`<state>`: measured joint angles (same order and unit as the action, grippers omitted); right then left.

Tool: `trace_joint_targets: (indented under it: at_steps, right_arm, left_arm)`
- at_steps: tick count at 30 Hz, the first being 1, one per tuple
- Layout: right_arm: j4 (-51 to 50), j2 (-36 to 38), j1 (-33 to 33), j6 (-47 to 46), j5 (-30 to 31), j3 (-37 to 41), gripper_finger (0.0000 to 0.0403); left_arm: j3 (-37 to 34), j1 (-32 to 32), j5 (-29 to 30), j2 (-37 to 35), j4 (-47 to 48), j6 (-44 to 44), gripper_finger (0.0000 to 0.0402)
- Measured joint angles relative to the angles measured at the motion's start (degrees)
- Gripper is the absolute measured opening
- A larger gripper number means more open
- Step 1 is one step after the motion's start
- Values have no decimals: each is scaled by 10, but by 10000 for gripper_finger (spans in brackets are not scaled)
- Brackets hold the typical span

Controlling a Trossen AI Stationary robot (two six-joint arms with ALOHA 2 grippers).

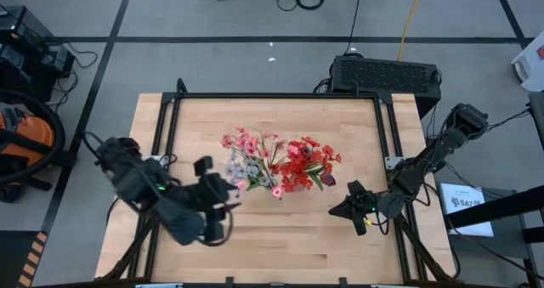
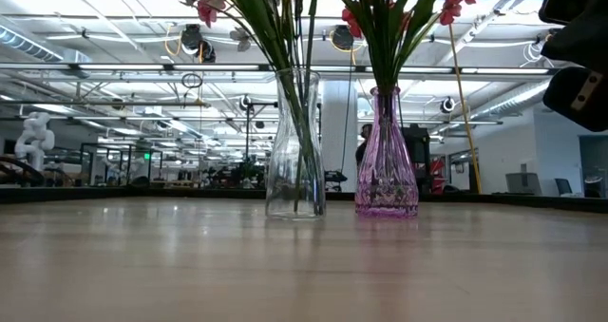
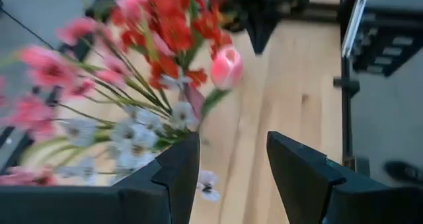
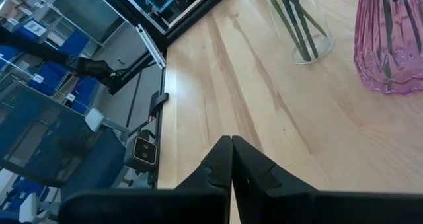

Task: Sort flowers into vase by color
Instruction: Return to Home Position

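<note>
1. Light wooden table [image 1: 280, 237]. Two vases stand side by side near its middle, close together but not touching.
2. Tall clear glass vase with a narrow waist [image 2: 294, 151]. It holds the pink and pale white-blue flowers [image 1: 249, 162], whose green stems run down inside the glass. The blooms fan out above the rim.
3. Ribbed purple glass vase with a round belly and slim neck [image 2: 386, 165]. It holds the red flowers [image 1: 306, 160], bunched upright, heads spreading wide.
4. Seen from above, the two bunches meet edge to edge, pink on the left-arm side and red on the right-arm side. A single pink bud [image 3: 226, 67] hangs out low at the seam between them.
5. Left claw [image 3: 231, 145]: fingers spread apart with nothing between them. It sits above the table on the left, just beside the pink and pale bunch and pointed toward it.
6. Right claw [image 4: 230, 141]: fingers pressed together, empty. It is low over the table on the right, near the red bunch but apart from it, and aimed across the boards past both vase bases.
7. No stems lie loose on the table in the overhead view.
</note>
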<state>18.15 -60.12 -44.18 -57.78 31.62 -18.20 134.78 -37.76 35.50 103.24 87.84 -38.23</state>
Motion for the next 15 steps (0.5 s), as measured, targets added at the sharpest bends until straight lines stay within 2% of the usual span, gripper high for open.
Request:
trace_joint_targets:
  at_steps: [10, 15]
  right_arm:
    - [-35, 0, 0, 0, -1, 0, 0]
    - [-37, 0, 0, 1, -1, 0, 0]
  left_arm:
    - [-19, -82, 159, -46, 20, -17, 184]
    - [-93, -94, 162, -50, 6, -55, 184]
